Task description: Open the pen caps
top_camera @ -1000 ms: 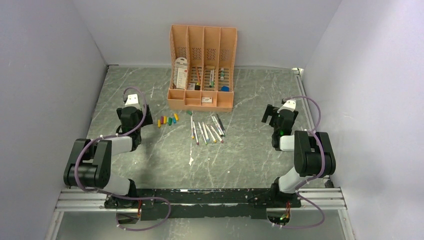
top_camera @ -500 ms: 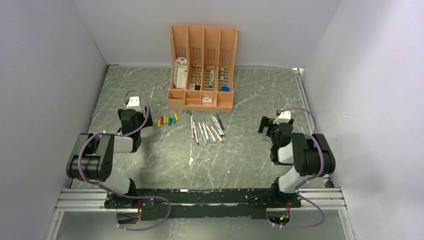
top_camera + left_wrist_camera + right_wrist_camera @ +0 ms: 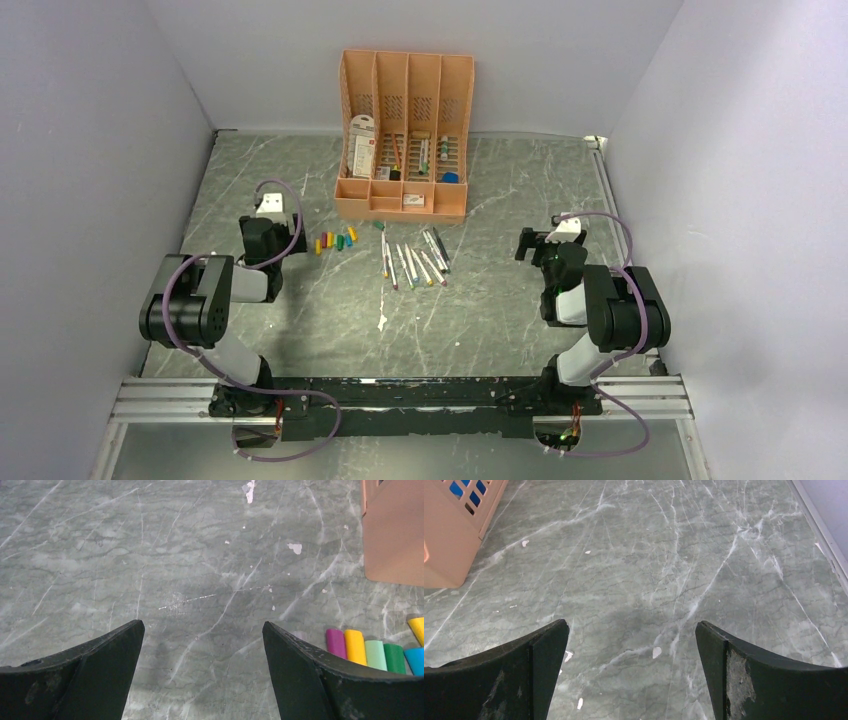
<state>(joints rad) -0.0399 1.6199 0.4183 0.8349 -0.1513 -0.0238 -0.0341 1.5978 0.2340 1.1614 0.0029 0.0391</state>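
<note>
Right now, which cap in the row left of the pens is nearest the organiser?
The yellow cap at the row's right end. It lies set back toward the peach organiser, out of line with the other caps.

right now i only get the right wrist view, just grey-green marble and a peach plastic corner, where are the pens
observer: the thin pale-barrelled marker pens lie fanned out in front of the peach-orange plastic organiser, left of the right gripper
operator: and the caps
observer: the short coloured plastic caps sit in a row left of the pens, apart from them
operator: left gripper holding anything
observer: no, the left gripper is open over the bare marble tabletop, caps just to its right
</note>
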